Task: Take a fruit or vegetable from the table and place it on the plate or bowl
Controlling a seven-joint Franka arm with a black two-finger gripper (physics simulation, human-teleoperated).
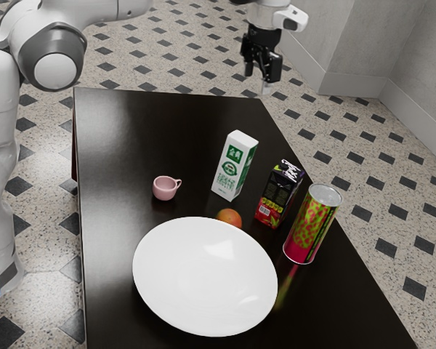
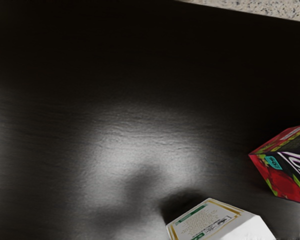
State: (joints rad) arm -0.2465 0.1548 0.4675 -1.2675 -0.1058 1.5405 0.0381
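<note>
A small orange-red fruit (image 1: 229, 217) lies on the dark table, touching the far rim of a large white plate (image 1: 203, 275) near the front. My black gripper (image 1: 259, 71) hangs high over the table's far edge, well away from the fruit, its fingers apart and holding nothing. In the wrist view, dark tabletop (image 2: 115, 100) lies under my hand.
A white-and-green carton (image 1: 234, 165) (image 2: 215, 224) and a red-black juice box (image 1: 280, 194) (image 2: 287, 170) stand behind the fruit. A red-green can (image 1: 312, 222) stands toward the exterior view's right. A pink cup (image 1: 166, 187) sits toward its left. Tiled floor (image 2: 270, 6) surrounds the table.
</note>
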